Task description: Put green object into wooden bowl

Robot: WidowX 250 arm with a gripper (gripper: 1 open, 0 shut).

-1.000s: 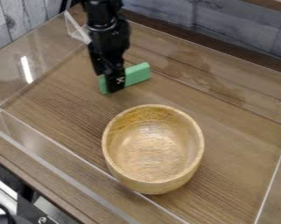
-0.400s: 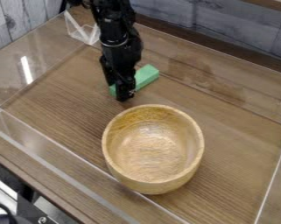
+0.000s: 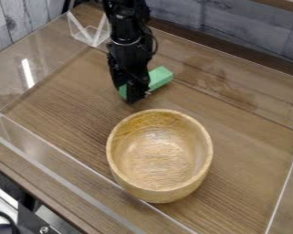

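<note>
My black pincer (image 3: 132, 91) straight down over the small flat bright green block (image 3: 161, 77), grip state unclear to me.

Tabletop near left: we saw bare wood table (image 3: 45, 123), open for passing.
Centre near: the wooden bowl (image 3: 160, 154) stood in the way.
Far centre: the gripper (image 3: 132, 93) and green object (image 3: 161, 77) blocked the path.
Edges: clear walls (image 3: 26, 66) fenced the left and near sides.
</note>
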